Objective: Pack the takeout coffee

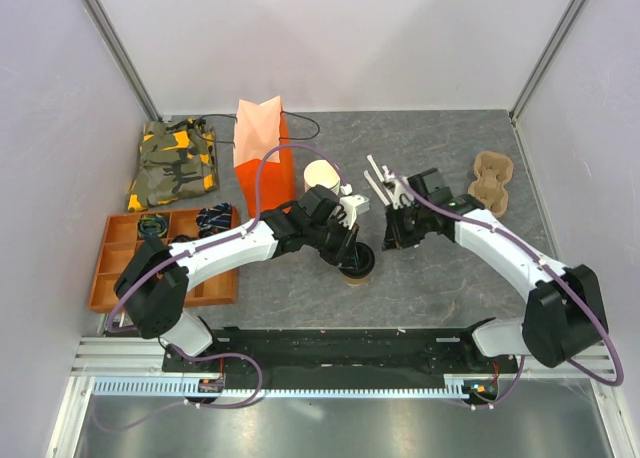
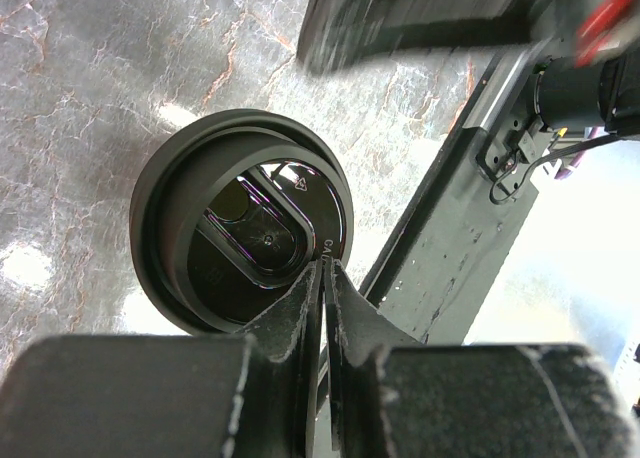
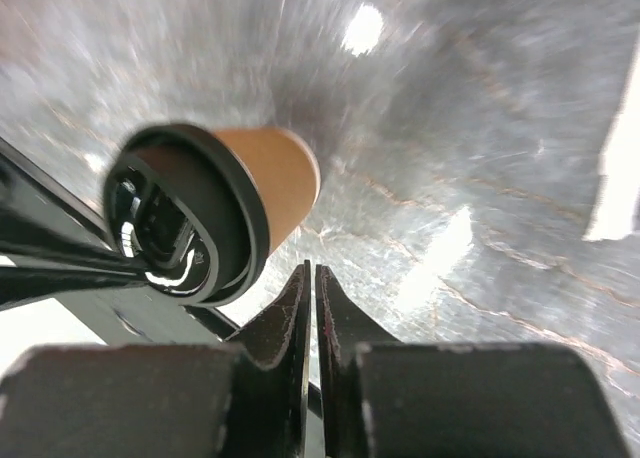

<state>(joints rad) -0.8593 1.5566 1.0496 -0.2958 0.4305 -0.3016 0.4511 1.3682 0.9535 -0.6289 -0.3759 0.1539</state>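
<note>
The takeout coffee (image 1: pixel 358 269) stands upright on the grey table between the two arms, a small tan cup under a black lid. From above in the left wrist view, its lid (image 2: pixel 240 234) fills the middle, and my left gripper (image 2: pixel 328 269) is shut, tips over the lid's right rim with nothing between them. In the top view the left gripper (image 1: pixel 350 251) hangs right over the cup. My right gripper (image 3: pixel 312 270) is shut and empty, just right of the cup (image 3: pixel 280 183), apart from it. The right gripper (image 1: pixel 388 240) sits to the cup's upper right. The orange bag (image 1: pixel 262 143) stands open at the back.
A stack of lidless tan cups (image 1: pixel 322 174) stands behind the left gripper. White plastic pieces (image 1: pixel 378 183) lie nearby. A pulp cup carrier (image 1: pixel 492 183) is at the back right, an orange compartment tray (image 1: pixel 120 263) at the left and a camouflage cloth (image 1: pixel 172 163) behind it.
</note>
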